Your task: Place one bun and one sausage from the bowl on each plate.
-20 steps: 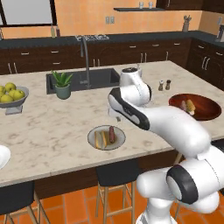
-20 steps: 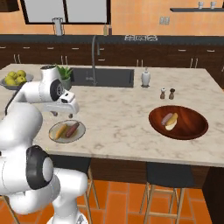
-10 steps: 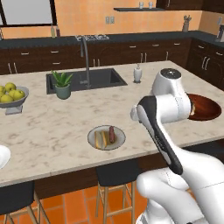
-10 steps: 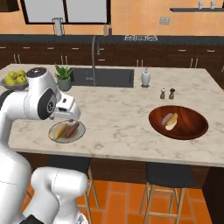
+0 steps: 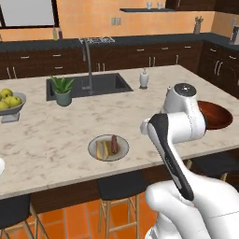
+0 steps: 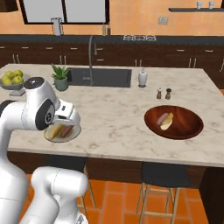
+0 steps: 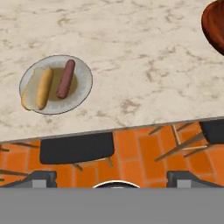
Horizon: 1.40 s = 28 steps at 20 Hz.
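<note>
On the marble island counter (image 5: 56, 140), near its front edge, sits 1 small pale plate (image 5: 108, 148) carrying 1 bun (image 7: 43, 88) and 1 sausage (image 7: 65, 79) side by side, not touching the rim's far side. In the hand view the plate (image 7: 83, 70) lies in the upper left, well up and to the left of the gripper (image 7: 112, 179), whose 2 dark finger tips stand at the far left and far right of the bottom of that view, spread wide with nothing between them. Directly past the jaws are the counter's front edge, orange floor tiles and a dark stool seat (image 7: 76, 148), so the plate is off the jaws' line rather than between them.

Toward the counter's right end rests the wide dark reddish-brown wooden bowl (image 6: 188, 127), well apart from the plate; in the right base view it holds 1 bun (image 6: 167, 122) and 1 sausage (image 6: 163, 117) lying close together left of its centre. Only its rim (image 7: 214, 24) shows at the upper right corner of the hand view. In the left base view the white arm covers part of the bowl (image 5: 217, 114).

Beyond it stand 2 small shakers (image 6: 164, 93). Near the back edge are a sink (image 6: 100, 77), a potted plant (image 5: 62, 90) and a soap bottle (image 5: 144, 79); a footed bowl of yellow-green fruit (image 5: 8, 102) sits at the left end.
</note>
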Motion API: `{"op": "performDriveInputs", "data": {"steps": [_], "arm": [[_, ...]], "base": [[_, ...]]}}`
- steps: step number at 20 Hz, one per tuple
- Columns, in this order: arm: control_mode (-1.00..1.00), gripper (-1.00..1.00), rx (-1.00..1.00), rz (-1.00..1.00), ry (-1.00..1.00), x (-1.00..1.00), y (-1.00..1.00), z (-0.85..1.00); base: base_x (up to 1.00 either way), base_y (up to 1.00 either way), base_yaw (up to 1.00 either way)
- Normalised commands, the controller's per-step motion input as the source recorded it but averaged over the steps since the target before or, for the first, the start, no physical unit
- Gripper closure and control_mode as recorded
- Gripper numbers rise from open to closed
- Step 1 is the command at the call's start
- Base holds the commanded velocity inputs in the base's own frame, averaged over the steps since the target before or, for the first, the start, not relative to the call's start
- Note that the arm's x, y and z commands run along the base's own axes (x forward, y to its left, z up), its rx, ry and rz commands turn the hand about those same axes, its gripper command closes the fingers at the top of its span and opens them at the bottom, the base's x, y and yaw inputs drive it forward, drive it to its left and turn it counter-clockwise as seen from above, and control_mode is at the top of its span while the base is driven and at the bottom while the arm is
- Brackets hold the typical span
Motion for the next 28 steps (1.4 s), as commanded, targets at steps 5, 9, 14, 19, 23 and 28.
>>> {"op": "performDriveInputs", "data": {"steps": [5,9,14,19,23,28], "arm": [[1.00,-1.00,0.00,0.00,0.00,0.00,0.00,0.00],[1.00,-1.00,0.00,0.00,0.00,0.00,0.00,0.00],[1.00,-1.00,0.00,0.00,0.00,0.00,0.00,0.00],[1.00,-1.00,0.00,0.00,0.00,0.00,0.00,0.00],[-1.00,-1.00,-0.02,0.00,0.03,0.49,0.17,0.07],[-1.00,-1.00,-0.01,0.00,0.18,0.99,0.12,0.14]], "base": [[0.00,-1.00,0.00],[-0.01,-1.00,0.00],[0.00,-0.71,-0.10],[0.36,0.05,-0.24],[0.14,0.06,0.00],[0.00,0.00,0.00]]}}
